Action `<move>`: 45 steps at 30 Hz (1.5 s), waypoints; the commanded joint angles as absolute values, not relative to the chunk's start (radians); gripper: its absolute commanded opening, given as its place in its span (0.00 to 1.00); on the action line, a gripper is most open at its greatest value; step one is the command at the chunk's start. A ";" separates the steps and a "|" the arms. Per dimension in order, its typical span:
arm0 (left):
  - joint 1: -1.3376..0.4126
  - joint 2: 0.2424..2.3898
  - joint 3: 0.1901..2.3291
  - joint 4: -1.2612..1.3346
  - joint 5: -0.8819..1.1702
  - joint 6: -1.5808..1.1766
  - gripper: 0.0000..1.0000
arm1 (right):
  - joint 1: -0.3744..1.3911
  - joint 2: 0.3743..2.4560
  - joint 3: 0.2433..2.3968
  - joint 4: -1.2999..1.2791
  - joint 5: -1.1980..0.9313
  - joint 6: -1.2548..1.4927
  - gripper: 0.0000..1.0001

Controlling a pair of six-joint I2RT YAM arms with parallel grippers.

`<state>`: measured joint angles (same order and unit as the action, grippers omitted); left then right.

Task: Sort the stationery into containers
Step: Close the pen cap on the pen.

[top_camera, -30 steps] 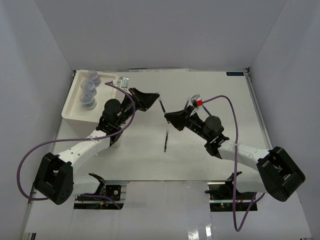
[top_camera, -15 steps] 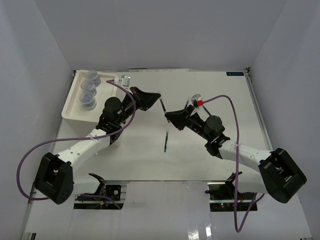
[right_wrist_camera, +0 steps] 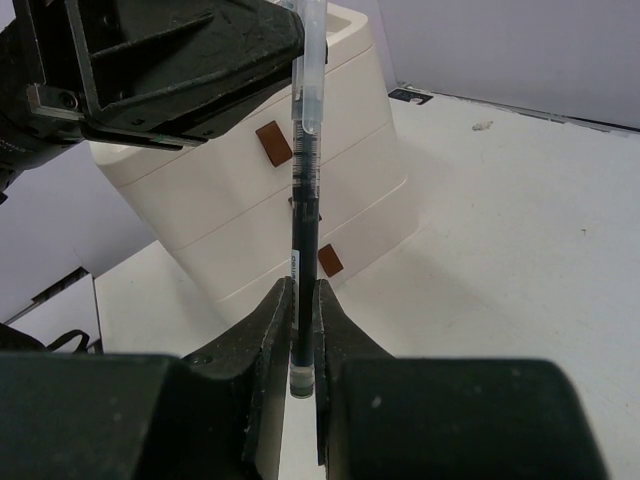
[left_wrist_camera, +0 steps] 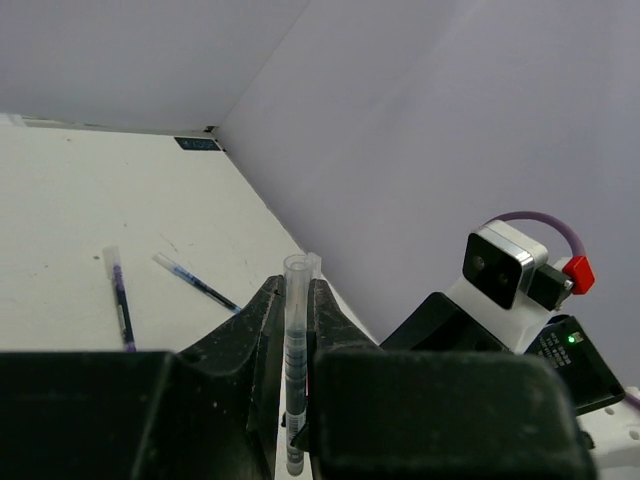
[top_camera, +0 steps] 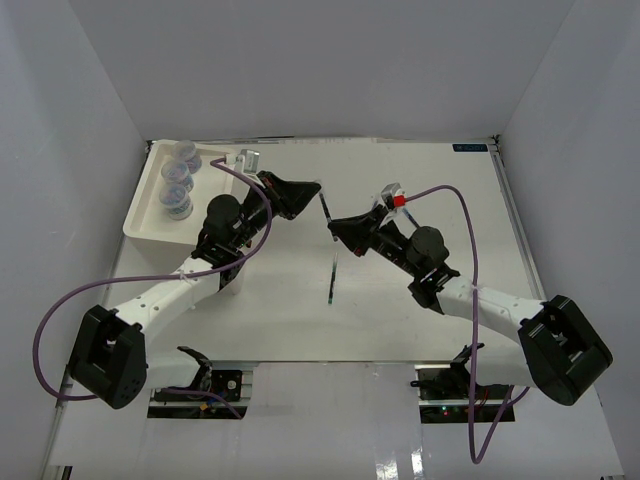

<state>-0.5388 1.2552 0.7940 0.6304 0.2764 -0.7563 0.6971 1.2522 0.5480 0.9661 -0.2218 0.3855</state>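
Observation:
A dark blue pen with a clear cap hangs above the table between both grippers. My left gripper is shut on the clear cap end. My right gripper is shut on the dark barrel. The white drawer box stands at the far left, and three clear jars sit in its top tray. In the right wrist view its drawers with brown knobs rise behind the pen.
Another pen lies on the table just below the grippers. Two loose pens show on the table in the left wrist view. The right arm's camera head is close to the left gripper. White walls enclose the table.
Both grippers have barely moved with the pen between them. Both grips are unchanged.

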 commanded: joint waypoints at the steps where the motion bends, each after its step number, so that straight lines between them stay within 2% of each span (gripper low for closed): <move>1: -0.571 1.236 0.796 0.554 0.347 -0.654 0.00 | 0.698 1.221 0.629 1.065 -0.181 0.371 0.08; 9: -0.580 1.230 0.781 0.589 0.379 -0.664 0.00 | 0.696 1.183 0.607 1.078 -0.170 0.359 0.08; 16: -0.586 1.258 0.781 0.618 0.460 -0.703 0.06 | 0.687 1.158 0.629 1.078 -0.199 0.338 0.08; 26: -0.586 1.206 0.819 0.532 0.449 -0.667 0.07 | 0.680 1.080 0.623 1.054 -0.218 0.313 0.08; 39: -0.586 1.190 0.925 0.433 0.459 -0.653 0.31 | 0.680 1.068 0.626 1.002 -0.287 0.327 0.08; 45: -0.586 1.189 0.940 0.443 0.465 -0.664 0.35 | 0.680 1.063 0.623 0.977 -0.268 0.319 0.08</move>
<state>-0.5842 1.2053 0.9054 0.4721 0.4351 -0.6693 0.6819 1.0897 0.5781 0.8974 -0.2794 0.3321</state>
